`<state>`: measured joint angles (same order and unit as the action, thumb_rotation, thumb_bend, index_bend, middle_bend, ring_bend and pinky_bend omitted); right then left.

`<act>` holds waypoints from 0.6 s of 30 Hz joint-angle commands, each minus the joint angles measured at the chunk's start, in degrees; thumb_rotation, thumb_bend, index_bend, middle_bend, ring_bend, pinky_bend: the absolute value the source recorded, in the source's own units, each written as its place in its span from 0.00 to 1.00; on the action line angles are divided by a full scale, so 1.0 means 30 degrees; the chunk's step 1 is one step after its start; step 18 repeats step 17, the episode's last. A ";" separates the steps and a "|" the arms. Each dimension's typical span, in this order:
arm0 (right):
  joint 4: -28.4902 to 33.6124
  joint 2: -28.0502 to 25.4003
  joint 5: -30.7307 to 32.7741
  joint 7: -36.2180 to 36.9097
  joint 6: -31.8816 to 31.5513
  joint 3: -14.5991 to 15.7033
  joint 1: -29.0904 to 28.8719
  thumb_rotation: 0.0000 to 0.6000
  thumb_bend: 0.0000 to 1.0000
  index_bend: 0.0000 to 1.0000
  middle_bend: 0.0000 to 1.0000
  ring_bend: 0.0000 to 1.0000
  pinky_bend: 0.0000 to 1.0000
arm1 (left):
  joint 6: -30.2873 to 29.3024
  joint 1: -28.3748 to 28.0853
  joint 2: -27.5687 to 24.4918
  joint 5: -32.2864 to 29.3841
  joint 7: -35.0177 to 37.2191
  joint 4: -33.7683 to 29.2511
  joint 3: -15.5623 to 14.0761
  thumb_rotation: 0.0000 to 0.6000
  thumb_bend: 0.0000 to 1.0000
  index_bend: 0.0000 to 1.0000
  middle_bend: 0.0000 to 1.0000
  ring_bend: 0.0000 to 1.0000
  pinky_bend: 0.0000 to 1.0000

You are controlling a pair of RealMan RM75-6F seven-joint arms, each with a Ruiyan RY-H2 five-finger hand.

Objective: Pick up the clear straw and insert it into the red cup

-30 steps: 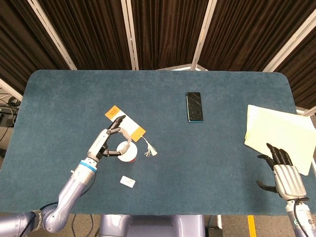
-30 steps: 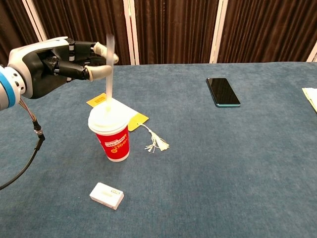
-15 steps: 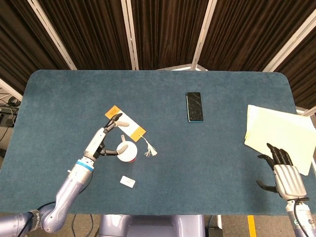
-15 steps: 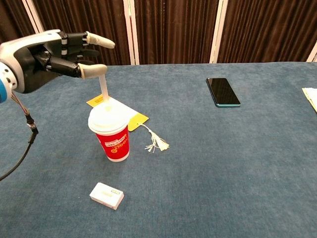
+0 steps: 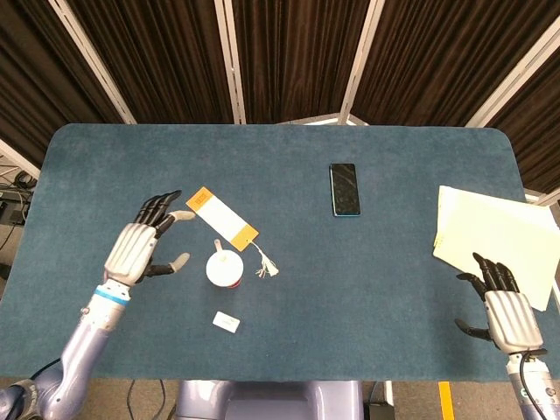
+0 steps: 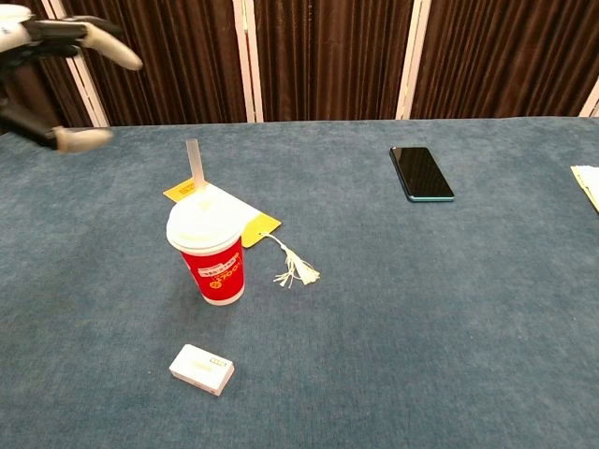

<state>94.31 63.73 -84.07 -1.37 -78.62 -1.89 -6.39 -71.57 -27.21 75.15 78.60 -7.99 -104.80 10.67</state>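
The red cup (image 6: 213, 268) with its white lid (image 5: 224, 264) stands upright at the left middle of the table. The clear straw (image 6: 195, 165) sticks up through the lid, leaning slightly back, and nothing touches it. My left hand (image 5: 140, 247) hovers to the left of the cup, fingers spread and empty; the chest view shows only its fingertips (image 6: 120, 54) at the top left corner. My right hand (image 5: 503, 308) hovers open at the table's front right, near the papers, holding nothing.
An orange and white bookmark (image 5: 221, 224) with a tassel (image 6: 295, 269) lies just behind the cup. A small white box (image 6: 201, 368) sits in front of the cup. A black phone (image 5: 344, 188) lies mid-table; pale yellow papers (image 5: 490, 236) lie at the right.
My left hand has let go of the straw, opened and pulled away to the left. The straw now stands lower in the cup. The right hand has not moved.
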 commanded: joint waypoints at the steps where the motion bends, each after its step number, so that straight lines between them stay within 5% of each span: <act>1: -0.0001 0.0028 -0.0006 -0.0090 -0.0011 0.0010 0.0004 1.00 0.14 0.25 0.00 0.00 0.00 | -0.2328 0.1964 -0.2180 0.0914 -0.4289 -0.1058 -0.1834 1.00 0.31 0.12 0.00 0.00 0.00; 10: -0.0127 0.0169 -0.0228 -0.0337 -0.0176 0.0002 -0.0022 1.00 0.14 0.24 0.00 0.00 0.00 | -0.5369 0.5038 -0.3551 0.1647 -0.5004 -0.0220 -0.3759 1.00 0.30 0.08 0.00 0.00 0.00; 18: -0.0394 0.0412 -0.0692 -0.0277 -0.0555 -0.0026 -0.0040 1.00 0.14 0.20 0.00 0.00 0.00 | -0.5807 0.6102 -0.3663 0.1424 -0.4156 0.0887 -0.4103 1.00 0.30 0.08 0.00 0.00 0.00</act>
